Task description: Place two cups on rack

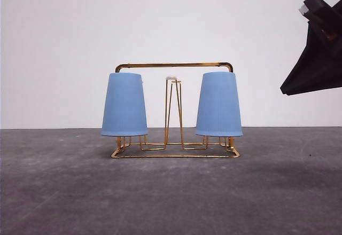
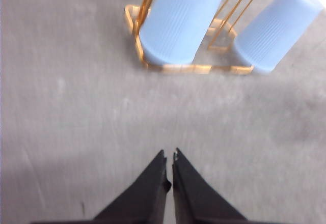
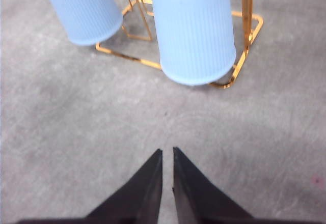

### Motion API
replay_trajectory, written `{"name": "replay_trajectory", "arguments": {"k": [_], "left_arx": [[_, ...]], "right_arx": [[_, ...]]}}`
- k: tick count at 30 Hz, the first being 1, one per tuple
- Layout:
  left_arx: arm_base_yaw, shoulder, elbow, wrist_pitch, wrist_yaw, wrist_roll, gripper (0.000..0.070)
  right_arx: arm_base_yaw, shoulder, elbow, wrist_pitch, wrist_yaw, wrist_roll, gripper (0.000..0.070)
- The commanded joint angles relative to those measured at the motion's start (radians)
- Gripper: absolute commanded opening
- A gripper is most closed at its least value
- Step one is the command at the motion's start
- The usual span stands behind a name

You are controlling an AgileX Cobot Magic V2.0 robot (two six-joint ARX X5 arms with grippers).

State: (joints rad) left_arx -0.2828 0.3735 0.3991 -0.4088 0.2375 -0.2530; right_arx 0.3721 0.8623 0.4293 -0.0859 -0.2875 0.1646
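Both light blue cups (image 1: 124, 105) (image 1: 218, 104) are seated inverted on the rack (image 1: 175, 153) pegs for draining, ahead of the clenched, empty left end effector (image 2: 169, 156) and right end effector (image 3: 167, 151).

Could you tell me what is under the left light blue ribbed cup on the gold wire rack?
The light blue ribbed plastic cup sits upside down; below its rim, gold wire legs join the gold wire rack's base. The peg inside it is covered.

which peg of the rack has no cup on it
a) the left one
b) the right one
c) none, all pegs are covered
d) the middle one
d: in the front view the middle peg of the rack stands bare with its white tip showing, while an upside-down cup sits over the left peg and another over the right peg.
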Motion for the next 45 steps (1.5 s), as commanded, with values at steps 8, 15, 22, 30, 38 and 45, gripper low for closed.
{"name": "replay_trajectory", "arguments": {"k": [8, 15, 22, 30, 38, 45], "left_arx": [[0.195, -0.322, -0.262, 0.17, -0.061, 0.178, 0.0], [0.255, -0.371, -0.382, 0.218, -0.156, 0.178, 0.0], [0.254, -0.37, -0.387, 0.245, -0.167, 0.185, 0.0], [0.255, -0.37, -0.387, 0.246, -0.167, 0.185, 0.0], [0.255, -0.37, -0.387, 0.246, -0.167, 0.185, 0.0], [0.255, -0.37, -0.387, 0.246, -0.167, 0.185, 0.0]], "right_arx": [[0.005, 0.005, 0.007, 0.05, 0.0, 0.007, 0.0033], [0.005, 0.005, 0.007, 0.054, 0.0, 0.006, 0.0033], [0.005, 0.005, 0.007, 0.06, 0.0, 0.006, 0.0033], [0.005, 0.005, 0.007, 0.064, 0.0, 0.006, 0.0033], [0.005, -0.001, 0.007, 0.068, 0.021, -0.013, 0.0032], [-0.05, -0.264, -0.117, -0.072, 0.255, -0.136, 0.0033]]}}
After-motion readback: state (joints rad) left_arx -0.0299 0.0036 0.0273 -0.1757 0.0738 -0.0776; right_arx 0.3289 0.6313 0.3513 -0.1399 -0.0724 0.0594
